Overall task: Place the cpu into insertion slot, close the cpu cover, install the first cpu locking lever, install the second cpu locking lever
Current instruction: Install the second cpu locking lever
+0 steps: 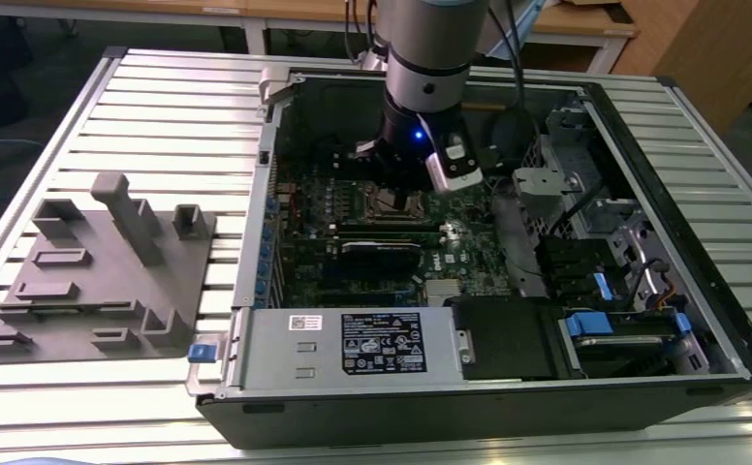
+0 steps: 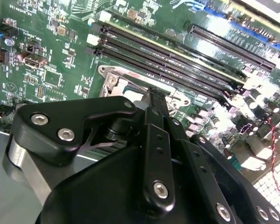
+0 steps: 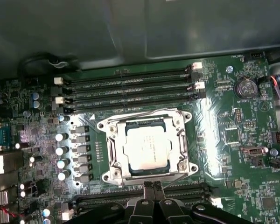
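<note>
1. A ribbed, pale metal surface [image 1: 156, 107] spans the exterior view.
2. Wooden desks [image 1: 583, 24] stand beyond its far edge.
3. A wooden panel [image 1: 712, 48] rises at the exterior view's right.
4. The dark floor [image 1: 15, 87] shows at the left.

A silver-grey cylindrical arm [image 1: 425, 48] ends in a black wrist lit by a small blue light. Its black gripper [image 2: 155, 100] has jointed links fastened with shiny round screws.
</note>
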Controlling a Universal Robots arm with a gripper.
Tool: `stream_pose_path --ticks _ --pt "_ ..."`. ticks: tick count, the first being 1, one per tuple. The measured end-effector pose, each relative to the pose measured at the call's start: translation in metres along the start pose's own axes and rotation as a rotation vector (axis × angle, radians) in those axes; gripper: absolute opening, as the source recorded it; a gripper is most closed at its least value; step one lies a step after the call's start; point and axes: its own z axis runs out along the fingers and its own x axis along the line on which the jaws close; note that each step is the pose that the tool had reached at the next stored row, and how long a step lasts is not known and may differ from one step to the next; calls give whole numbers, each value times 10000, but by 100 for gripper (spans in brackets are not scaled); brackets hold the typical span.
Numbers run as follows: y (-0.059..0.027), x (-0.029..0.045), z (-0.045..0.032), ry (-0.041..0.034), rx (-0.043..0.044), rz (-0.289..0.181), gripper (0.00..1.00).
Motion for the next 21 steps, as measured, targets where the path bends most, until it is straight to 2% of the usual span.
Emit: stream_pose_path --ticks 8,13,21 --pt "-13 -2 -2 -1 4 0 11" --pt "-10 -2 -54 -1 4 1 11" --pt "-13 21 -53 -2 3 0 11"
